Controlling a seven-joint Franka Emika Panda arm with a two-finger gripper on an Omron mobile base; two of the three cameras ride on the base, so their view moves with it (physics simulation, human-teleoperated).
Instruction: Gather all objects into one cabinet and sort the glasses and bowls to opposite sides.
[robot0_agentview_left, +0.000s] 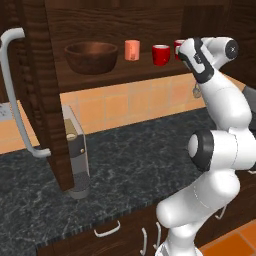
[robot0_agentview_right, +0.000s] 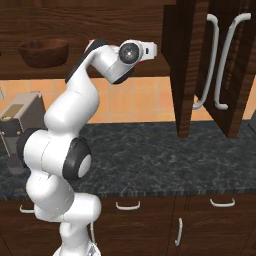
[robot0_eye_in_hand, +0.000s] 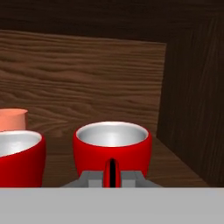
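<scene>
Cabinet (robot0_agentview_left: 100, 75): dark wood wall unit, door (robot0_agentview_left: 47, 90) swung open to the left, white bar handle (robot0_agentview_left: 12, 95) on it. One shelf holds all four task items in a row.

Counter (robot0_agentview_left: 140, 150): dark speckled stone below the cabinet; grey coffee machine (robot0_agentview_left: 76, 150) stands on it just beside the open door.

Bowl (robot0_agentview_left: 91, 56): wide, brown, upright at the shelf's left end.

Pink cup (robot0_agentview_left: 132, 50): upright, right of the bowl, apart from it.

Red cup (robot0_agentview_left: 161, 54): upright, right of the pink cup.

Second red cup (robot0_eye_in_hand: 112, 148): upright near the cabinet's right wall, rightmost in the row, grey inside.

Gripper (robot0_eye_in_hand: 112, 173): reached into the shelf's right end, directly at the second red cup. The fingers stand apart, the cup's handle between them; whether they pinch it cannot be told.
</scene>
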